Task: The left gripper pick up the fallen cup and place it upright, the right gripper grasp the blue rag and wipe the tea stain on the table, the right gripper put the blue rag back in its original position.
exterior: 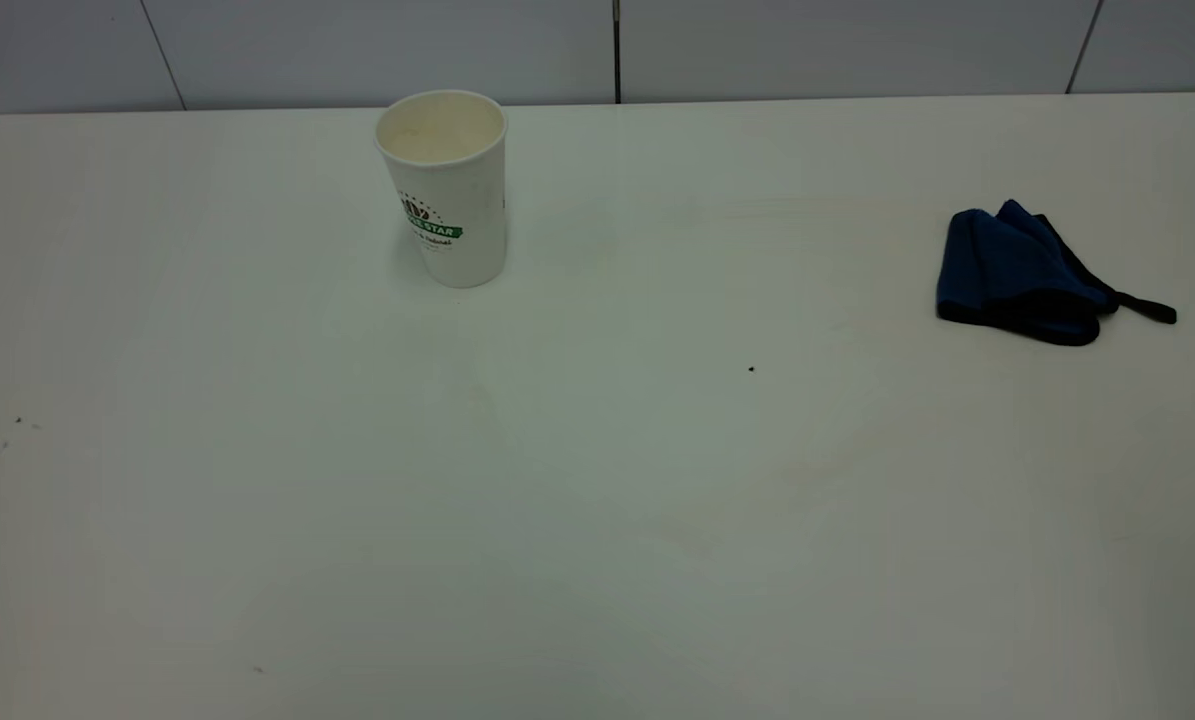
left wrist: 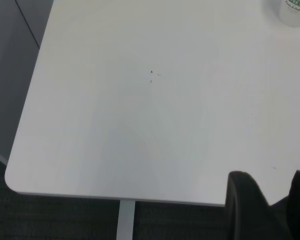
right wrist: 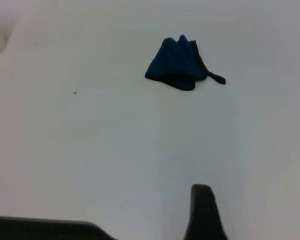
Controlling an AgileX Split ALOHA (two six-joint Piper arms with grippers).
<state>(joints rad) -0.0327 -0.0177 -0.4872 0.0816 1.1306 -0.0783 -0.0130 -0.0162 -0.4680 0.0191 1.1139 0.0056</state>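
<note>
The white paper cup [exterior: 444, 187] with its green logo stands upright on the white table [exterior: 597, 500], left of centre; its base also shows in the left wrist view [left wrist: 294, 12]. The blue rag [exterior: 1022, 275] lies crumpled at the right with its black loop tag out to the side, and the right wrist view shows the rag [right wrist: 179, 64] well ahead. No tea stain shows on the table. My left gripper [left wrist: 271, 181] hovers open and empty over the table's near left corner. Only one black tip of my right gripper [right wrist: 204, 210] shows, far short of the rag.
Neither arm appears in the exterior view. A few tiny dark specks [exterior: 751, 369] dot the tabletop. The table's near edge and rounded corner [left wrist: 12, 182] lie close under the left gripper, with dark floor beyond. A grey panelled wall [exterior: 597, 50] runs behind the table.
</note>
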